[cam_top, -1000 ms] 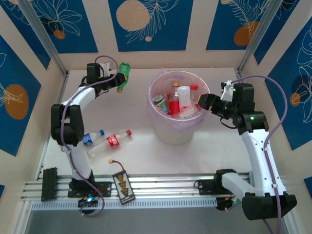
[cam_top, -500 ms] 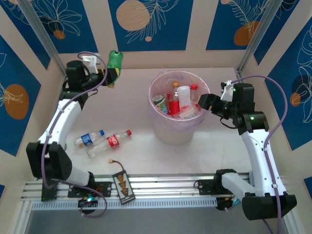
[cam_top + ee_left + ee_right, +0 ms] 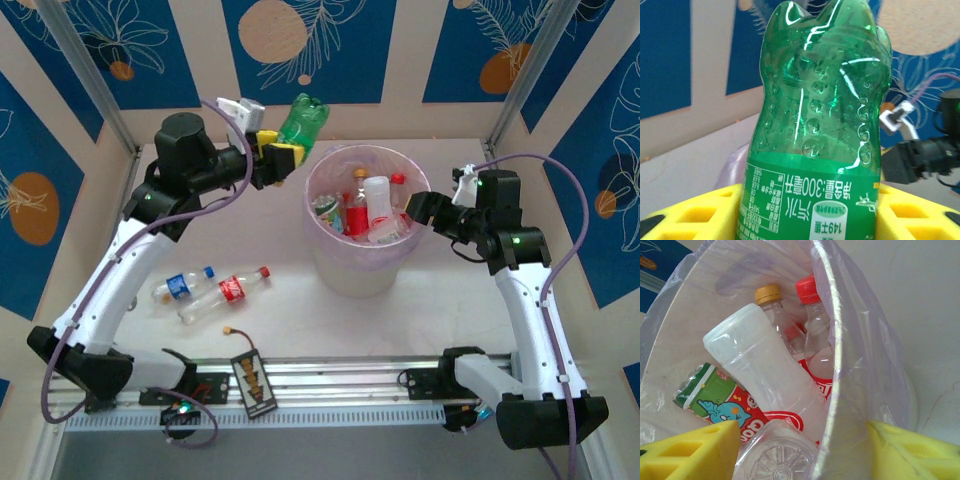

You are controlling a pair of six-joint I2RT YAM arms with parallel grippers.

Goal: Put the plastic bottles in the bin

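A: Left gripper (image 3: 283, 155)?
B: Clamped on the green bottle (image 3: 302, 120), held raised just beside the bin (image 3: 340, 265), at its left rim.
A: Right gripper (image 3: 418, 210)?
B: Jaws apart, empty, at the bin's right rim. Several bottles (image 3: 365, 205) lie inside; a blue-labelled bottle (image 3: 180, 285) and a red-labelled bottle (image 3: 232, 290) lie on the table (image 3: 300, 320), well to the left.

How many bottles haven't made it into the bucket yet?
3. The left gripper holds a green bottle up beside the bin; a blue-labelled bottle and a red-labelled bottle lie side by side on the table. Another could be hidden behind the bin.
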